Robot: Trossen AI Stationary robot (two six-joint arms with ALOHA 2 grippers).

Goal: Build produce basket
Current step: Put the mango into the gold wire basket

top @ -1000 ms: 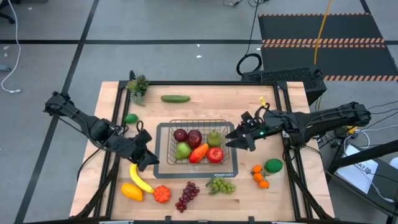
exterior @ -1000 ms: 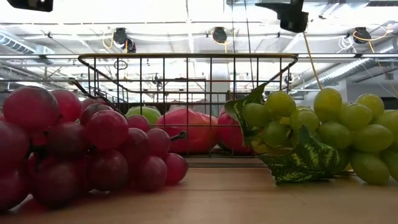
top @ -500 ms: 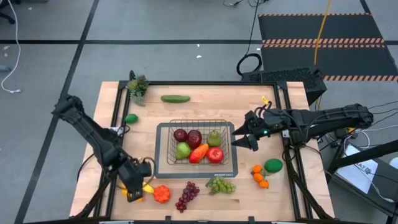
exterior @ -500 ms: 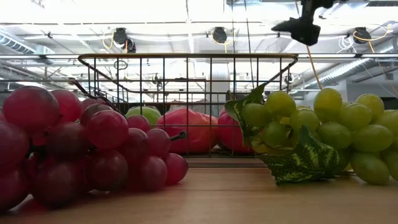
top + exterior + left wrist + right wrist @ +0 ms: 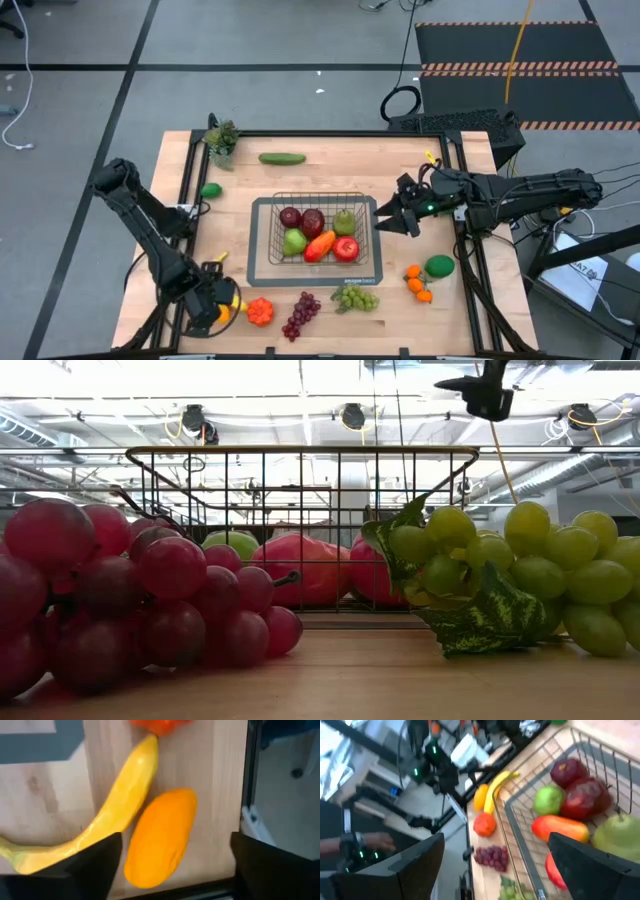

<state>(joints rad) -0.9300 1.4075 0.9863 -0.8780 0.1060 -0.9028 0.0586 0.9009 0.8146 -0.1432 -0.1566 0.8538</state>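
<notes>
wire basket point(image 5: 262, 240) mid-table holds six produce pieces point(image 5: 314, 222); rest scattered around.

Basket point(image 5: 262, 240): we find it mid-table, holding apples point(image 5: 302, 218), a pear point(image 5: 345, 222).
Cucumber point(image 5: 282, 158): behind the basket.
Grapes point(image 5: 301, 314): before the basket.
Banana point(image 5: 100, 822): front left corner, beside a mango point(image 5: 159, 837).
Oranges point(image 5: 418, 282): right of the basket.

The tabletop point(image 5: 395, 170) is light wood with a dark metal frame along its edges. A small potted plant with green leaves point(image 5: 221, 136) stands near one far corner. Beyond the tabletop, the grey floor point(image 5: 280, 40) carries a black mat with orange-striped edging point(image 5: 520, 60), a yellow cable point(image 5: 518, 45), a coiled black cable point(image 5: 400, 102) and a white cable point(image 5: 18, 95).
</notes>
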